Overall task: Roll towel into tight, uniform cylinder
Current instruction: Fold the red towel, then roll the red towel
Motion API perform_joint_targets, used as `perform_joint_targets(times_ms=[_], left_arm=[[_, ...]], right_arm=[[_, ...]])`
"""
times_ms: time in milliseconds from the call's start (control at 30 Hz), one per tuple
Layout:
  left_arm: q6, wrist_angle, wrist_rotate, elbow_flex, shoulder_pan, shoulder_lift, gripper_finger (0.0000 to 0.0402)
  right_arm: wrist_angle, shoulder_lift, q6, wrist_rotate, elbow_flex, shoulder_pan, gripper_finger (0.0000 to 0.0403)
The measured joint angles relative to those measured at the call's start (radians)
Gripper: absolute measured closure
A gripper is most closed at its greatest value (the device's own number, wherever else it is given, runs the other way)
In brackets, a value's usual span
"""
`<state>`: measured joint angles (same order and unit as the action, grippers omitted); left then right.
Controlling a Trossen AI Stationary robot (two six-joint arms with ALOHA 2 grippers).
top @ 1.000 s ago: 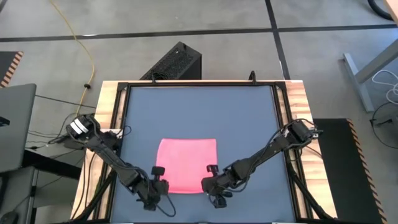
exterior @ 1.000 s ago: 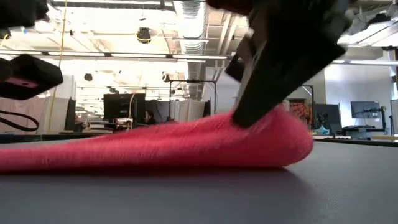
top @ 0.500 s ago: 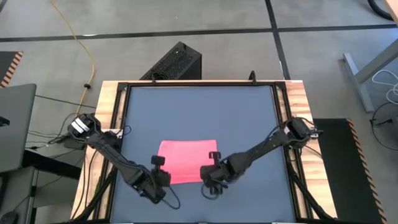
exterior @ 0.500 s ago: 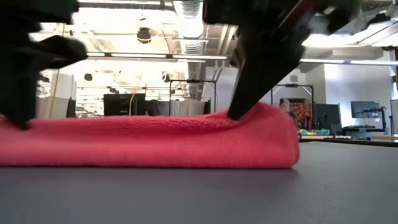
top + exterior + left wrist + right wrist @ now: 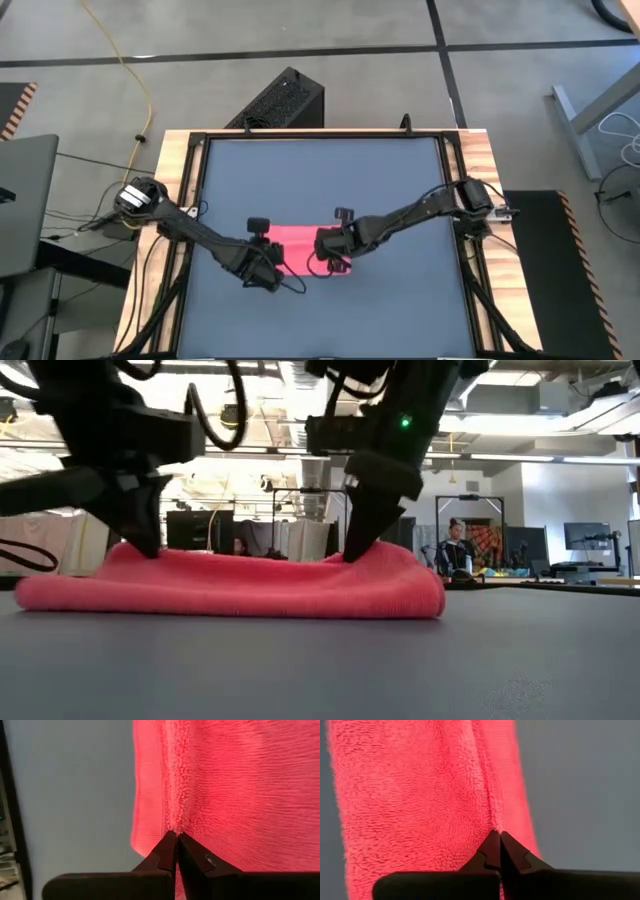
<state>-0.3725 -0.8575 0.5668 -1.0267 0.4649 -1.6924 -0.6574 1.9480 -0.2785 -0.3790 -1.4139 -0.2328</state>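
The pink towel (image 5: 298, 238) lies on the dark tabletop (image 5: 320, 170) as a low folded band, also seen in the low view (image 5: 240, 585). My left gripper (image 5: 270, 258) stands over the band's left end (image 5: 150, 548) and is shut on it. My right gripper (image 5: 328, 250) stands over the right end (image 5: 355, 555) and is shut on it. In both wrist views the shut fingertips meet a fuzzy ridge running along the cloth. The white tag does not show. My left gripper pinches a raised ridge of the towel (image 5: 175, 822) between its two fingertips, near the band's left end. It comes from above, slanting down. The towel lies on the table, slack. One layer or several, I cannot tell. My right gripper pinches the same ridge of the towel (image 5: 495, 822) between its two fingertips, near the band's right end. It comes from above, slanting down. The towel lies on the table, folded over into a band.
A black frame with wooden side rails (image 5: 475, 170) borders the table. A black box (image 5: 280, 100) stands on the floor beyond the far edge. A person (image 5: 460, 545) shows far off in the room. Bare tabletop stretches toward the far edge.
Both grippers have gone toward the table's far edge, taking the towel's near edge with them. The near part has folded over the rest, so the towel is now a narrower band; its far edge has stayed where it was.
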Motion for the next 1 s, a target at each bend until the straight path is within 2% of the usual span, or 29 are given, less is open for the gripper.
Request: perform_joint_targets(times_ms=[267,400,500,567,700,800,900,1000], left_arm=[[0.020,0.000,0.000,0.000,-0.086,0.000,0.0401],[0.013,-0.014,-0.093,0.000,-0.096,0.000,0.0390],[0.004,-0.041,-0.111,0.000,-0.091,0.000,0.0367],[-0.027,-0.075,-0.078,0.000,-0.086,0.000,0.0348],[-0.158,-0.226,0.067,0.000,-0.084,0.000,0.0312],[-0.250,-0.307,0.097,0.000,-0.083,0.000,0.0289],[-0.279,-0.281,0.060,0.000,-0.052,0.000,0.0276],[-0.211,-0.138,0.048,0.015,0.021,0.000,0.0274]], right_arm=[[0.013,0.003,0.015,-0.011,0.022,0.047,0.0381],[0.012,0.003,-0.007,-0.013,0.029,0.053,0.0348],[0.010,0.003,0.006,-0.014,0.029,0.052,0.0319],[0.003,0.000,0.027,-0.015,0.029,0.049,0.0301],[-0.024,-0.005,0.041,-0.016,0.029,0.048,0.0267],[-0.051,-0.005,0.029,-0.016,0.030,0.033,0.0247],[-0.036,-0.006,0.025,-0.012,0.052,-0.007,0.0235],[-0.026,-0.006,0.025,-0.013,0.092,-0.050,0.0233]])
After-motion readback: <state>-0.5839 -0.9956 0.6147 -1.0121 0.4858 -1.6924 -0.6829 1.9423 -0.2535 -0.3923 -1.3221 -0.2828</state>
